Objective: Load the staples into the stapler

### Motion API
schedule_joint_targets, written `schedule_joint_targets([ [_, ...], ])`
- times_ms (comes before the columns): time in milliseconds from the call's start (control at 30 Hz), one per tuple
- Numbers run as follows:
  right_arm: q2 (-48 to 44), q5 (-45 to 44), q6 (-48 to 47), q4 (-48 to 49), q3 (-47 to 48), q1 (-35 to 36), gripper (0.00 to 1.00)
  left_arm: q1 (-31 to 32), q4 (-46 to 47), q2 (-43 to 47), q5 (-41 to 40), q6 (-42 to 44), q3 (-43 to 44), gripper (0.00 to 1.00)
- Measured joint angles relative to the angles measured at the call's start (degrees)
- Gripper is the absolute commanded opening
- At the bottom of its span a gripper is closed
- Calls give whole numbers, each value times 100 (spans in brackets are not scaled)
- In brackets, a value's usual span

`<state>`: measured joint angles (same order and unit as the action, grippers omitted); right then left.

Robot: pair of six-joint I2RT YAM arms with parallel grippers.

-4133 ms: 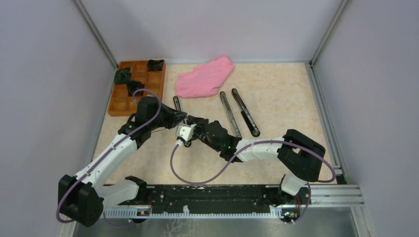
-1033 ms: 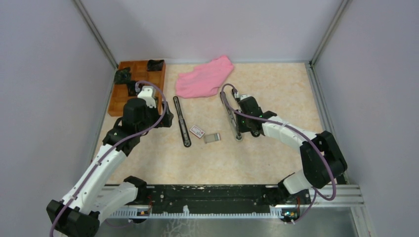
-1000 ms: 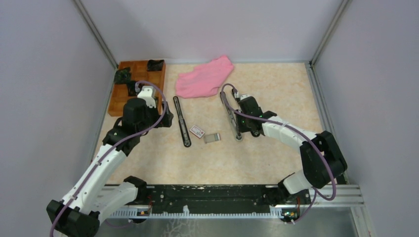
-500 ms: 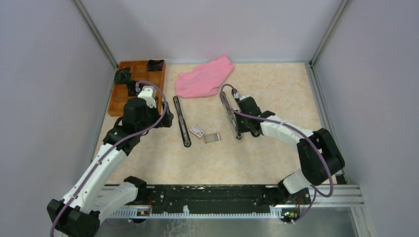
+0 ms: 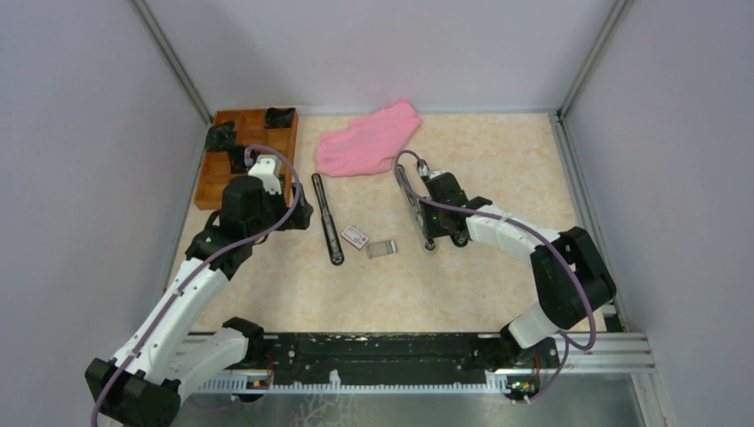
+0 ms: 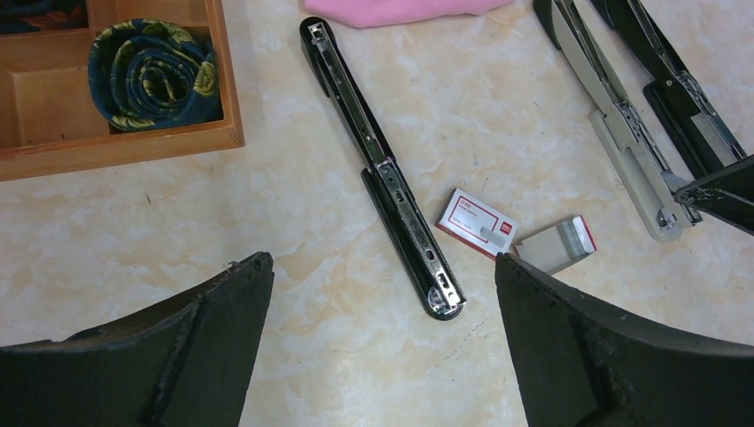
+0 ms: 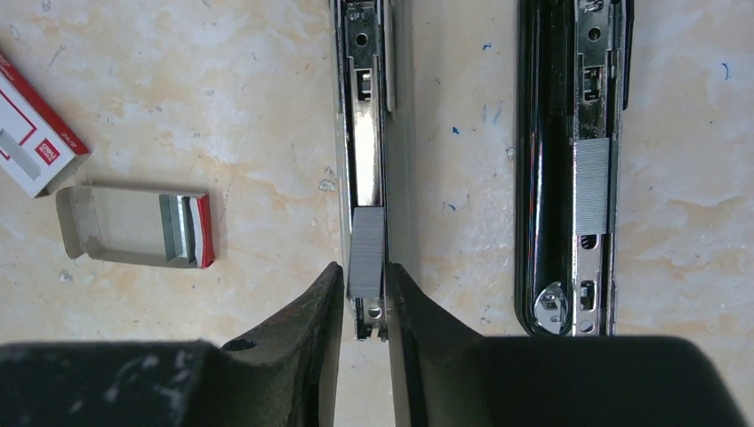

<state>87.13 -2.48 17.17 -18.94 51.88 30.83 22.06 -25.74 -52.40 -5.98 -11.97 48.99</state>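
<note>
Storage comes first at the far left: a wooden tray (image 6: 124,147) keeps a rolled patterned cloth (image 6: 151,67) in one compartment, out of the working area. Just right of it the left gripper (image 6: 382,267) hangs above the table with its fingers spread wide and nothing between them, probably parked high so that its camera overlooks the job without crowding it. Below it a long black stapler (image 6: 382,169) lies folded out flat. Near its close end rest a red-and-white staple box (image 6: 477,222) and, just beside that, the pulled-out inner sleeve (image 6: 556,245), which still holds some staples at its red end. Further right the open stapler (image 7: 364,89) lies with its silver channel facing up, as loading requires. The staples (image 7: 366,252) sit at the near end of that channel, pinched on both sides by the right gripper (image 7: 364,289). Its fingers line up with the rail, a grip that seems meant to keep the block square while it seats. Whether the block is fully down in the channel I cannot tell. Right again, a black rail (image 7: 569,133) carries another grey ribbed strip (image 7: 591,187). All of this rests on a beige marbled tabletop (image 5: 507,160), scuffed and flecked with blue, with a crumpled pink cloth (image 5: 369,138) toward its far edge. Pale lilac walls (image 5: 356,44) on aluminium corner posts (image 5: 173,58) close it in.
</note>
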Motion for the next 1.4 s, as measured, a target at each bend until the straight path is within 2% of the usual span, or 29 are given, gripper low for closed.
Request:
schedule_joint_targets([
  [233,-4,4,-4,-138,0,0,41,-11,0,-22,76,0,0,99],
  [533,-310,107,-11,-319,109,20,42,-37,0,-48,219,-44,0,99],
  [733,-426,107,52,-271,295,378,42,-39,4,-195,461,-289,-4,99],
  [1000,-131,94,302,-33,544,1130,41,-48,7,-516,874,-828,-186,99],
  [1400,632,-188,542,79,643,1565,25,-48,269,-920,1543,-1569,-721,99],
])
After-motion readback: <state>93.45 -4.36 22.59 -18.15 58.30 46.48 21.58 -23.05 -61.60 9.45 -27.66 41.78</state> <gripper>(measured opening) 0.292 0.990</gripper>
